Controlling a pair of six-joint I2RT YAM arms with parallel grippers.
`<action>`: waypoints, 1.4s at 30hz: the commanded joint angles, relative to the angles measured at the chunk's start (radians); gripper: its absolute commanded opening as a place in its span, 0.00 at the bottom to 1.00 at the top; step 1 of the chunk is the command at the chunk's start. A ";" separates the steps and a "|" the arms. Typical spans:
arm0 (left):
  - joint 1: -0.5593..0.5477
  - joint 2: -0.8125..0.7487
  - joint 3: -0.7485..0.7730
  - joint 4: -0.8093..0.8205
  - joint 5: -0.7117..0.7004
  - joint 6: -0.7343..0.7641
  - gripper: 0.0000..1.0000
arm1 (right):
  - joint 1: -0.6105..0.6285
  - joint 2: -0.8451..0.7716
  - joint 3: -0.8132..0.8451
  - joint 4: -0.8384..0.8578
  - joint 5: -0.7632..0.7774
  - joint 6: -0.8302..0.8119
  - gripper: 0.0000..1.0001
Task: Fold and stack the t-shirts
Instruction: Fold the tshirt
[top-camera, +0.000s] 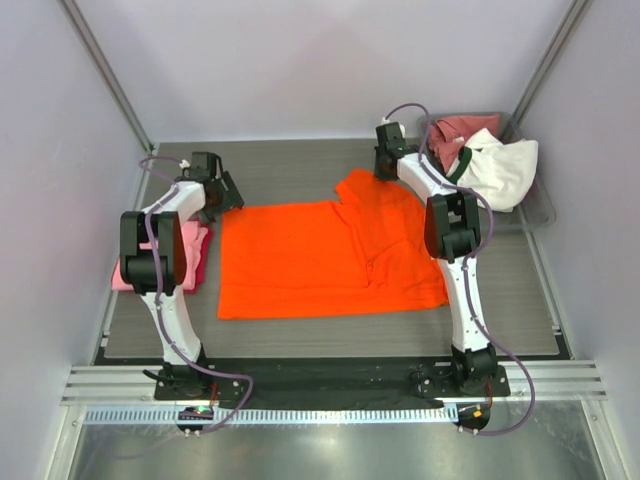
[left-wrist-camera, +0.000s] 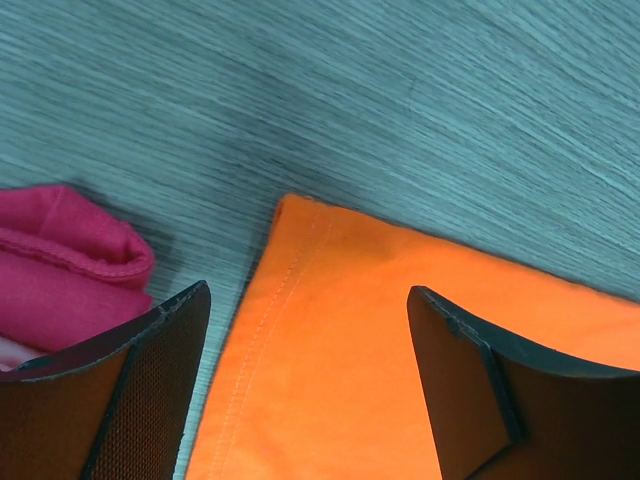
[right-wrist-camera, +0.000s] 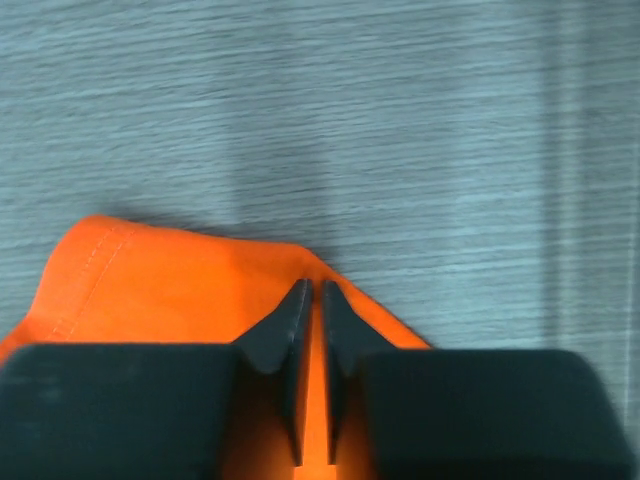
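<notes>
A bright orange t-shirt (top-camera: 320, 260) lies in the middle of the table, its left part flat and its right part rumpled. My left gripper (top-camera: 228, 195) hovers open over its far left corner (left-wrist-camera: 300, 215), one finger on each side of the hem and no cloth between them (left-wrist-camera: 308, 292). My right gripper (top-camera: 385, 168) is at the shirt's far right part, shut on a pinch of orange cloth (right-wrist-camera: 313, 288); orange fabric (right-wrist-camera: 150, 280) shows between the jaws. A folded pink and magenta stack (top-camera: 195, 250) sits under the left arm, and its magenta edge (left-wrist-camera: 70, 260) is beside my left finger.
A clear bin (top-camera: 540, 205) at the back right holds a white t-shirt with a dark green collar (top-camera: 500, 170) and a dusty rose-red one (top-camera: 460, 130). Grey walls enclose the table on three sides. Both arm bases stand at the near edge.
</notes>
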 joint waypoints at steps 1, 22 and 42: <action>0.010 0.001 0.023 -0.008 0.015 0.028 0.80 | 0.000 0.002 0.021 -0.021 0.071 -0.014 0.12; 0.012 0.099 0.104 -0.017 0.049 0.015 0.70 | -0.036 -0.041 -0.016 0.000 0.165 0.021 0.01; 0.012 0.091 0.109 -0.025 0.034 0.014 0.00 | -0.042 -0.128 -0.050 0.013 0.189 0.033 0.01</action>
